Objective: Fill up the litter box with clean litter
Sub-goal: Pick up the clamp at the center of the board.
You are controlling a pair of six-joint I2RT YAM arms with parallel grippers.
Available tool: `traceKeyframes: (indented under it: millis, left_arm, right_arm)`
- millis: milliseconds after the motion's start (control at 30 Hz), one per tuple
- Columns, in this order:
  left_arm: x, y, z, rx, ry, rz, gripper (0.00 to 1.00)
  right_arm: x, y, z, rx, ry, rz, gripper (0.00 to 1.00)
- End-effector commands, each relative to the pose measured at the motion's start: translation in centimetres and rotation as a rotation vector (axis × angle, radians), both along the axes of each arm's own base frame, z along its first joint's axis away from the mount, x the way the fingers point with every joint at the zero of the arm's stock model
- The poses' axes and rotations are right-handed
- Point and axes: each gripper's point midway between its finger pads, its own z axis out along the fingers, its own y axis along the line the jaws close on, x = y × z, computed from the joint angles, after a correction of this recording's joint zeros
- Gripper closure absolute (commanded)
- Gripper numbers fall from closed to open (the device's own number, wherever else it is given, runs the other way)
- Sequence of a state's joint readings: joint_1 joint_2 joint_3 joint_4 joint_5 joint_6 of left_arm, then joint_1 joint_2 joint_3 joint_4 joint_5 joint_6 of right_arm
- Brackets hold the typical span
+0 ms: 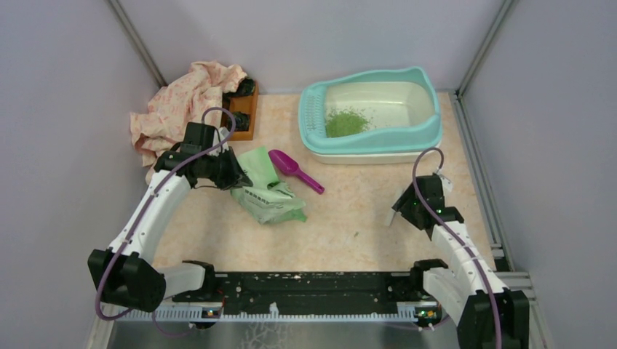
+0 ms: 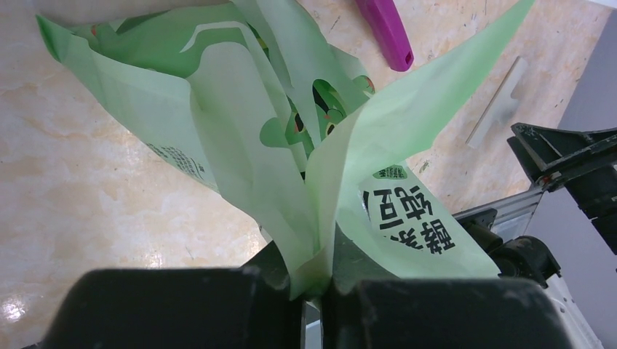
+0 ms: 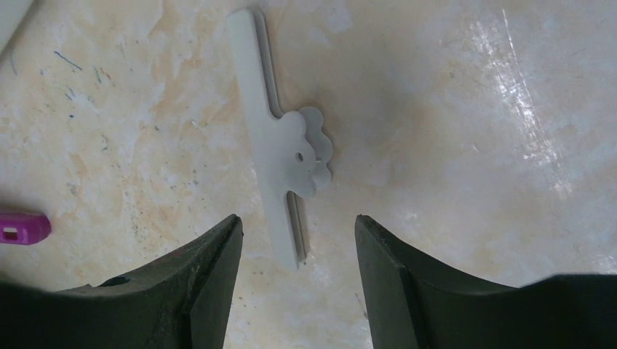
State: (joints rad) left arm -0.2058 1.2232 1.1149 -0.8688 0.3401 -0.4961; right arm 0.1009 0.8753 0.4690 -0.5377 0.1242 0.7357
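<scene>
Quick rundown, clock directions taken from the overhead view. The litter box (image 1: 429,125) sits at the far right of the table (image 1: 349,225), about 1 o'clock from the table's middle, with its perforated teal ledge at the 9 o'clock end. The clean litter (image 1: 346,122) is only a small green pile inside the cream basin, right up against that ledge. The rest of the basin floor is bare.

The left gripper (image 1: 231,171) is well away from the box, with the litter off at roughly 2 o'clock from it. In its wrist view the left gripper (image 2: 313,291) has its jaws pinched almost together on a fold of the pale green printed bag (image 2: 240,145), and the plastic fans out from between the fingers. From above, the bag (image 1: 265,193) lies crumpled on the table at about 4 o'clock from that gripper. The purple scoop (image 1: 295,169) lies just beside the bag, at 3 o'clock from the gripper, with nothing gripping it.

The right gripper (image 1: 402,207) hangs low over the table, with the litter at around 11 o'clock from it, also well apart. Its wrist view shows the right gripper (image 3: 297,222) with jaws spread fairly wide and nothing in them. A white clip (image 3: 280,156) lies flat on the table, one end sitting in the gap between the fingertips, though I can't tell if it touches either one.

Over at 10 o'clock there's a pink cloth (image 1: 178,109) bunched up next to a small wooden tray (image 1: 245,116).
</scene>
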Motion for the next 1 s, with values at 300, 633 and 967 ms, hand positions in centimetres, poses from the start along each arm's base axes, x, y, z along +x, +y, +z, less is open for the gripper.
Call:
traceKeyframes:
  millis: [300, 633, 967]
  left_arm:
    - [0.6, -0.6, 1.1, -0.042, -0.045, -0.026, 0.79]
    - [0.5, -0.8, 0.7, -0.052, -0.034, -0.029, 0.96]
    - [0.6, -1.0, 1.0, -0.065, -0.044, -0.039, 0.96]
  right_arm:
    - [4.4, 0.3, 1.2, 0.065, -0.155, 0.011, 0.51]
    - [3.2, 0.0, -0.2, 0.070, -0.122, 0.005, 0.53]
    - [4.1, 0.0, -1.1, 0.078, -0.128, 0.004, 0.66]
